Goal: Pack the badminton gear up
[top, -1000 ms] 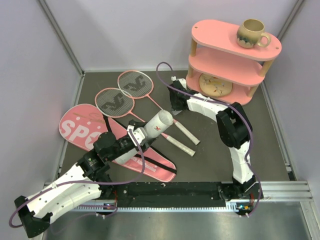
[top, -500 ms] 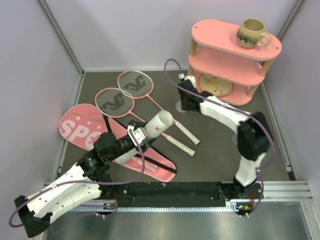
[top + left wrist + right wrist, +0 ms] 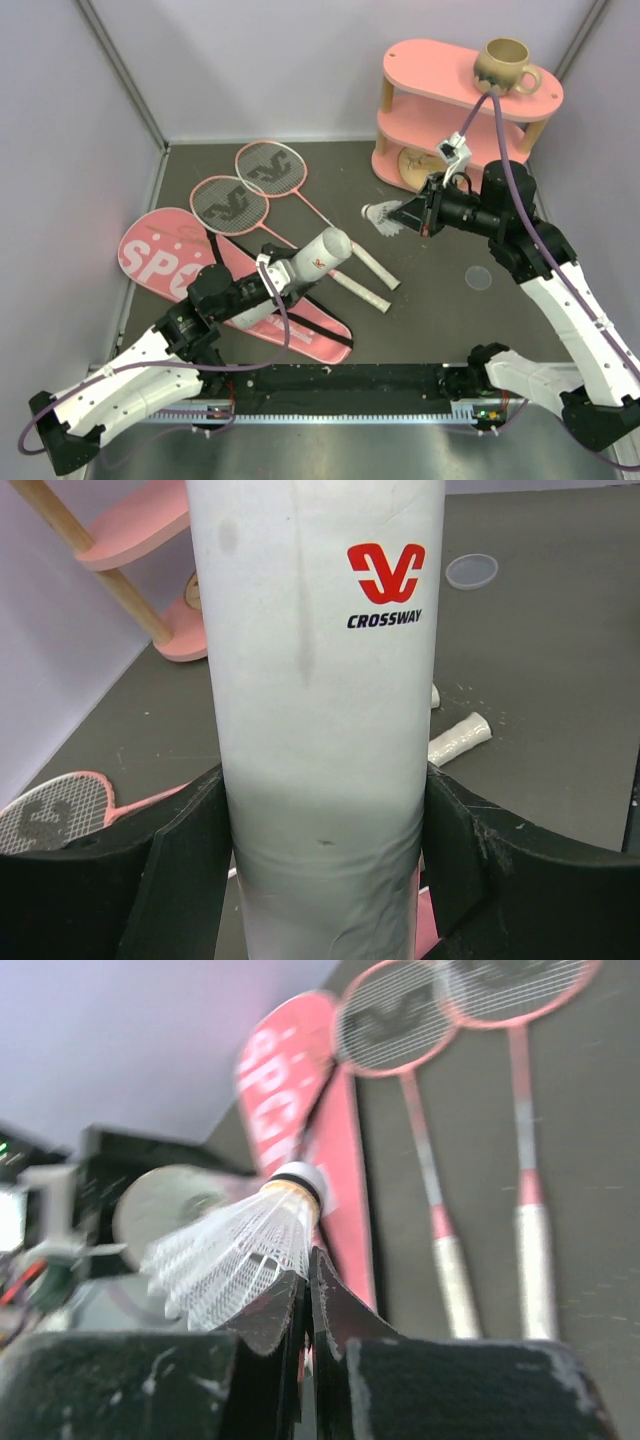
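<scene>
**Grey table pen: shuttlecock up, tube waiting**

Dark grey table (image 3: 420, 320), lilac walls on three sides.

Change: a second ago the right arm was stretched low by the racket shafts, jaws part open. Now it has swung back to the right and lifted. The right gripper (image 3: 405, 214) is pinched tight on the feather skirt of a shuttlecock (image 3: 382, 215), which is carried clear of the table with its cork end pointing left. The wrist view shows the jaws nipping only the skirt's edge (image 3: 235, 1255), so I judge the hold slight.

The left gripper (image 3: 275, 275) has moved only slightly. It is clamped round the white Crossway tube (image 3: 315, 255), held tilted over the pink racket bag (image 3: 165, 250) with its upper end towards the shuttlecock. That end looks open, though the wrist view is too blurred to be sure.

Meaning: the pick is done, and feeding the shuttlecock cork-first into the tube looks to be next.

Around:
- Two pink rackets (image 3: 232, 200) (image 3: 270, 168) lie unpacked, their handles below the gap between tube and shuttlecock.
- A small clear disc (image 3: 479, 277), perhaps the tube's cap, lies well apart to the right.
- The right arm's purple cable runs close by the beige mug (image 3: 503, 66) on the pink shelf (image 3: 440, 70), which is a snag risk.
</scene>
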